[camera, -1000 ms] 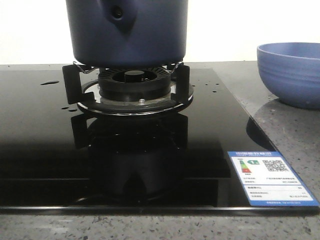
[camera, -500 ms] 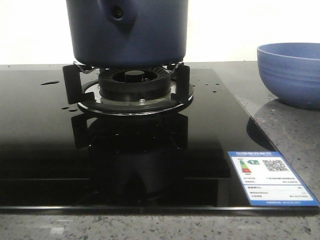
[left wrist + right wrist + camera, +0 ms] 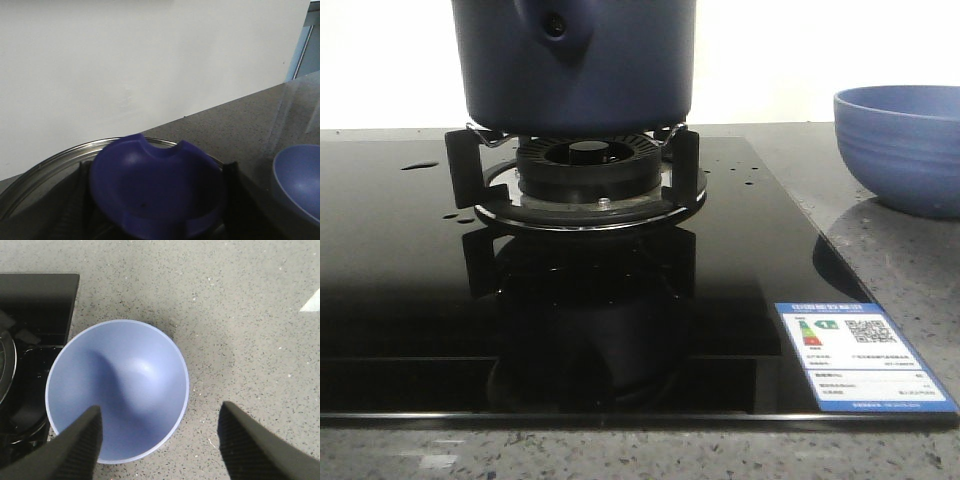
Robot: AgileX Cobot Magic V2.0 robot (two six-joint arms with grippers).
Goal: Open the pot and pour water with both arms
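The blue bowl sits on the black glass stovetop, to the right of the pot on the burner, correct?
Not quite. The blue bowl is to the right of the pot, which does stand on the burner, but it sits on the grey speckled counter beside the black glass stovetop, not on it. The front view and right wrist view both show this.

1. Front view: set low near counter level, aimed forward across the black glass hob [image 3: 410, 300], very close to the burner [image 3: 588, 170]; the pot [image 3: 575, 60] is cropped at the top edge.
2. Left wrist view: held close over the pot's rim [image 3: 60, 155], tilted toward the white wall [image 3: 150, 60].
3. Right wrist view: pointed straight down, fairly near the counter [image 3: 250, 315].
4. Shared: the periwinkle bowl [image 3: 900, 145] is seen in all three views [image 3: 300, 180] [image 3: 120, 390]; the hob corner [image 3: 40, 295] is shared by front and right wrist.
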